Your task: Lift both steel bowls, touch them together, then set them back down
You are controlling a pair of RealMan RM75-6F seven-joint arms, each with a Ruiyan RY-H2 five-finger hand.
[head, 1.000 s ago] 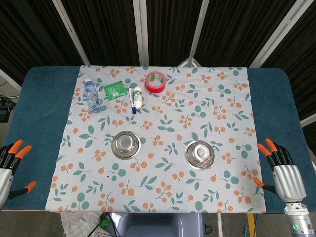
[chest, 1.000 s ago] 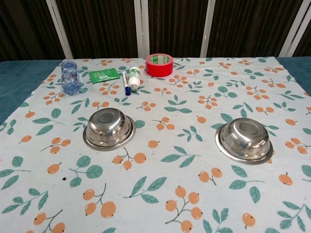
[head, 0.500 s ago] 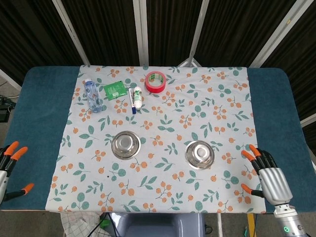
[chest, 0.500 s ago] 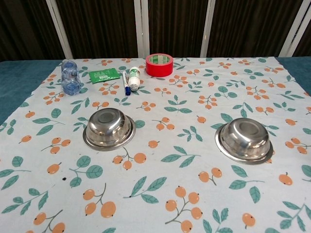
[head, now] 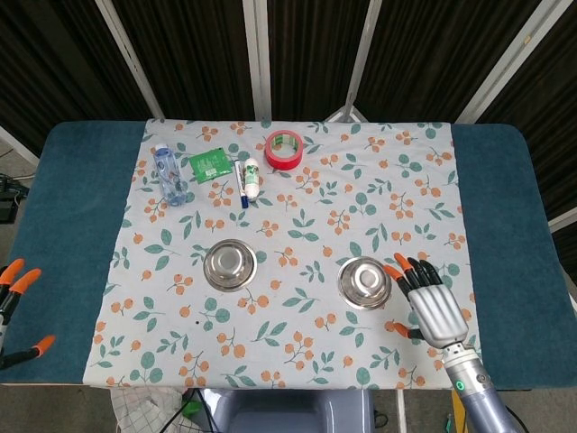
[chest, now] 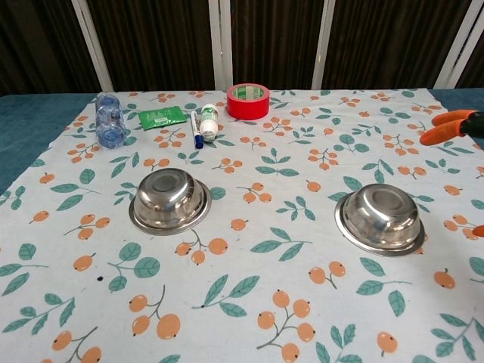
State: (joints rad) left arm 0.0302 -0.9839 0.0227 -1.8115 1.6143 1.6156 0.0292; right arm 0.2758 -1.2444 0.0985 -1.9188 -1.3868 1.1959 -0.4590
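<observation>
Legible text: none. Green flat packet (chest: 162,116) and white tube (chest: 209,121) carry printing too small to read; red tape roll (chest: 248,100) core markings indistinct.

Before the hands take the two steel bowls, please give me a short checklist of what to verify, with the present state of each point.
1. Both bowls on the cloth: the left bowl and the right bowl rest there, apart. Ok.
2. Bowls hold nothing: both look empty. Ok.
3. Right hand free: fingers spread, holding nothing, just beside the right bowl. Ok.
4. Left hand near its bowl: only its fingertips show at the table's left edge, far from the left bowl. Not ok.
5. Left hand free: mostly out of frame. Cannot tell.
6. Space between the bowls for touching them: only cloth there. Ok.
</observation>
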